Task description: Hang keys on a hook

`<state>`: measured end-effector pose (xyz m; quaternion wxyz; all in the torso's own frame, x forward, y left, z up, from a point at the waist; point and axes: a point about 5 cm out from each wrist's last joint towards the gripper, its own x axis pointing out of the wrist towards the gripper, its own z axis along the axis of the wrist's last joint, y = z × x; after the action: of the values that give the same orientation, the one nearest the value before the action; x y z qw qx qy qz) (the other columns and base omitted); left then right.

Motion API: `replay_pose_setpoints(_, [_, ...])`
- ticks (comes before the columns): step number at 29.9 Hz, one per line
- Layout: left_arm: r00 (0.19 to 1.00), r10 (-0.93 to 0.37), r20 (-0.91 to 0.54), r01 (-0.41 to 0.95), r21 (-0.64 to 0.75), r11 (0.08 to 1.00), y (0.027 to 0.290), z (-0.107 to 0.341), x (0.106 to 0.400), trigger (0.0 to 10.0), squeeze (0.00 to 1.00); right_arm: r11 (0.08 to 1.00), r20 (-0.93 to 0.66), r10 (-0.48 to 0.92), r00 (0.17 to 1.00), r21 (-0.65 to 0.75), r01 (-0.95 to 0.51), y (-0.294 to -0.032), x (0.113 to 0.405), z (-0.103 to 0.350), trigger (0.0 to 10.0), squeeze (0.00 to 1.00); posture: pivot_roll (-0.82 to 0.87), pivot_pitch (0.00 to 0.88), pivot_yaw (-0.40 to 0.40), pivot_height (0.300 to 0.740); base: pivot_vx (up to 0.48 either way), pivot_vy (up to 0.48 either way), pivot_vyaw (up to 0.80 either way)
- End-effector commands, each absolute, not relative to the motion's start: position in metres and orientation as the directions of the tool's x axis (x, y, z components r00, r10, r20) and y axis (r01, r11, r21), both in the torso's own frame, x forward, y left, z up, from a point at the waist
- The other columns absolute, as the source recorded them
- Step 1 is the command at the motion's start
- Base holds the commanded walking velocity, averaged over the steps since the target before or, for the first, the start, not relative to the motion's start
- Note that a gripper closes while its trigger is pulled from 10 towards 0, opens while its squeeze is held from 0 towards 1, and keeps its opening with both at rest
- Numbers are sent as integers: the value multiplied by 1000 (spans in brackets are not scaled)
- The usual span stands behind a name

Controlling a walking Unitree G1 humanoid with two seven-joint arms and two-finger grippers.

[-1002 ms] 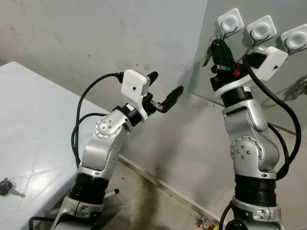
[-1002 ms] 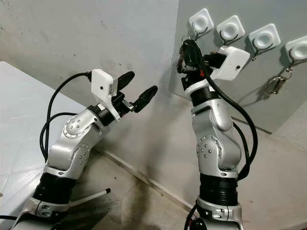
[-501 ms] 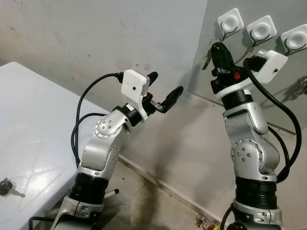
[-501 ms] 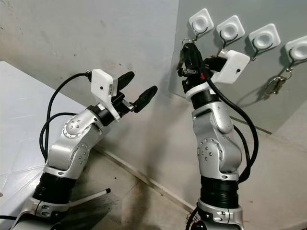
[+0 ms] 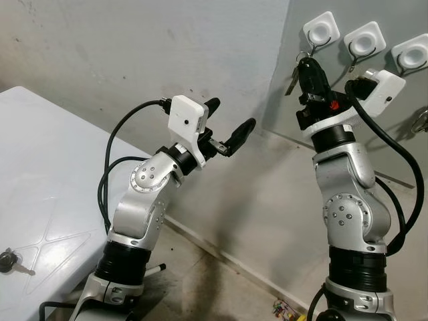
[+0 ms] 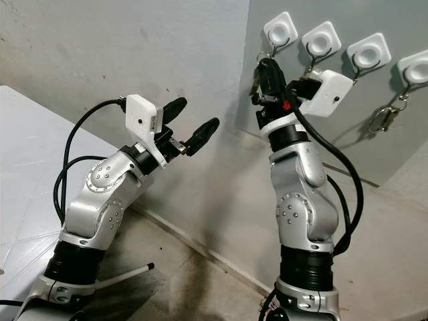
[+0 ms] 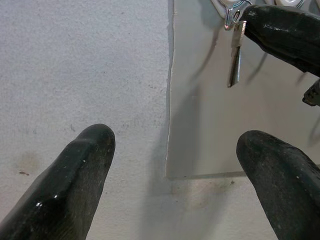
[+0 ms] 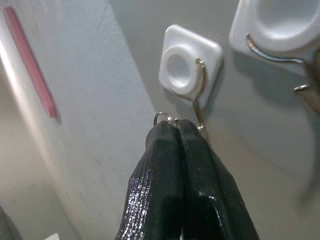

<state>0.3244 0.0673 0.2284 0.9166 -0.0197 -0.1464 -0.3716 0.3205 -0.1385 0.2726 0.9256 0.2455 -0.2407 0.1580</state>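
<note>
The right hand (image 5: 306, 67) is raised high against a grey panel (image 6: 374, 127) on the wall, its two black fingers (image 8: 175, 165) pressed together and pinching the ring of the keys (image 7: 235, 55). In the right wrist view the small metal ring (image 8: 162, 118) pokes out just past the fingertips, at about 7 o'clock from the white hook (image 8: 190, 67) and just beside its wire prong; whether the ring is already over the prong cannot be told. In the left wrist view one key hangs straight down from the ring, right by the pinching fingers and flat in front of the panel.

In the head views this hook (image 5: 321, 28) is the leftmost of a row of white square hooks along the top of the panel, with the next ones (image 6: 321, 41) running off toward 3 o'clock. Another bunch of keys (image 6: 382, 118) hangs from the last hook in the row, at about 4 o'clock from the right hand.

The left hand (image 5: 229, 127) is held up in front of the bare wall, at about 8 o'clock from the right hand, its fingers (image 7: 75, 175) spread well apart and holding nothing, touching nothing.

At 8 o'clock in the left eye view a white worktop (image 5: 40, 167) carries one more key (image 5: 10, 262) near its edge.
</note>
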Motion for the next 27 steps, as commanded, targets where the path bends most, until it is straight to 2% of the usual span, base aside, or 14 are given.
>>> replay_pose_setpoints(1, [680,-673,293,681,87,727,68,234,324,10000,0,814,533,149,833,413,-409,-140,320,281,10000,0,-56,72,7,727,0,0,0])
replay_pose_setpoints(13, [680,-672,293,682,86,727,67,235,324,10000,0,815,447,98,889,476,-329,-143,327,279,10000,0,-56,72,7,727,0,0,0])
replay_pose_setpoints(24, [684,-668,293,678,84,731,68,235,324,10000,0,818,445,128,887,458,-348,-140,325,275,10000,0,-54,74,6,727,0,0,0])
replay_pose_setpoints(25, [684,-668,292,677,84,731,67,235,324,10000,0,813,460,137,877,454,-365,-139,324,275,10000,1000,-54,75,5,727,0,0,0])
replay_pose_setpoints(27, [685,-668,292,677,84,731,67,235,324,10000,0,809,471,146,870,449,-379,-139,322,275,10000,1000,-54,75,5,727,0,0,0])
